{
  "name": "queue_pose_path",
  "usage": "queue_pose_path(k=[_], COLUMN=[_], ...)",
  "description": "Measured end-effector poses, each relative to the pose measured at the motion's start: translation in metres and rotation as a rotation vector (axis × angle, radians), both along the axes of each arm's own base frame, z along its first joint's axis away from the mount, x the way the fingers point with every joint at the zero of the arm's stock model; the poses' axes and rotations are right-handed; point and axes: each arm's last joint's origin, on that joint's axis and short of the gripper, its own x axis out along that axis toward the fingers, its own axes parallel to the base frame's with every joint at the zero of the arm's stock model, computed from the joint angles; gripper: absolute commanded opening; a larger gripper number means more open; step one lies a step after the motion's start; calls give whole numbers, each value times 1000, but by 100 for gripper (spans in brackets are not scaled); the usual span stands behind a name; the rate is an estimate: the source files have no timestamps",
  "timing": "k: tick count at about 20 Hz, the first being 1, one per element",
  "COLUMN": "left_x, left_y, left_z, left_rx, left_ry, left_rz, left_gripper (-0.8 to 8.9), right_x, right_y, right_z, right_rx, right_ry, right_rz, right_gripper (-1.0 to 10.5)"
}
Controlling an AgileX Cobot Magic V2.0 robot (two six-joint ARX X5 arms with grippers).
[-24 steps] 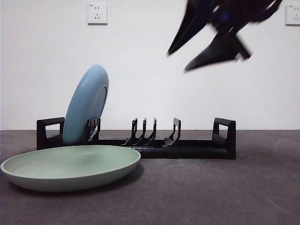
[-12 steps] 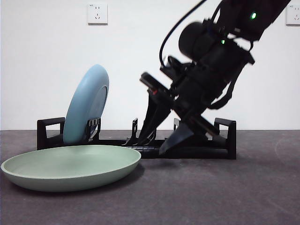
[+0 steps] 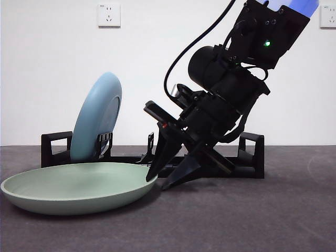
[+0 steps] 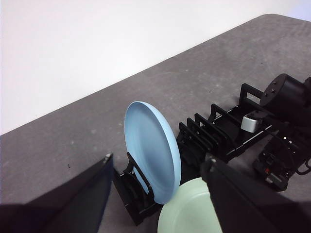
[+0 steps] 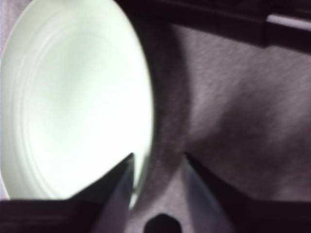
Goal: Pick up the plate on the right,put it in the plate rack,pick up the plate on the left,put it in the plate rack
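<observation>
Plate (image 3: 79, 188) of pale green, lying before the rack (image 3: 210, 164), looks stiff, light and slippery, so the right pincer (image 3: 168, 181), jaws parted astride its thin rim, should clamp there.

Readable text: none on the plates, the rack, the arm or the wall.
Labels, brands, numbers: none legible.

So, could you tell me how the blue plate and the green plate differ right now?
The blue plate stands on edge in the plate rack; the green plate lies flat on the table. The right gripper straddles the green plate's rim; nothing touches the blue one. Both are plain round plates.
</observation>
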Motion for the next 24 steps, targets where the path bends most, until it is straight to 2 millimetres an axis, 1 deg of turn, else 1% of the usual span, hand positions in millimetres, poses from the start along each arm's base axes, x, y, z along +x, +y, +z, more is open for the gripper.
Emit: queue_pose_path(k=[1,2,6,8,10,11,13,16,18,20,22,24], left_x=[0,0,1,4,7,10,13,14,12,7,-1,-10], left_y=[0,0,0,-3,-10,-15,-26,-50,-70,-94,-119,-144], left_z=[0,-1,-4,-7,-11,-13,-18,-26,-34,-44,-56,-70], left_rx=[4,7,21,30,31,33,54,124,212,322,448,586], left_ry=[4,10,38,67,107,126,160,193,213,215,199,166], left_rz=[6,8,10,-11,-82,-119,-192,-319,-391,-464,-516,-549], left_gripper=[314,314,314,314,314,314,314,314,313,313,310,310], right_x=[-2,-3,-7,-11,-16,-18,-24,-31,-34,-34,-34,-34], right_y=[2,4,2,-1,-5,-7,-13,-29,-43,-58,-69,-76], right_z=[0,0,-2,3,14,24,52,93,110,121,126,128], right_rx=[0,1,-24,-50,-71,-69,-62,-32,-19,-13,-21,-29], right_ry=[2,4,57,81,88,68,-14,-145,-178,-194,-193,-183], right_rz=[5,8,3,0,-2,-7,-31,-81,-116,-155,-191,-209], right_gripper=[8,-12,-12,-12,-12,-12,-12,-12,-12,-12,-12,-12])
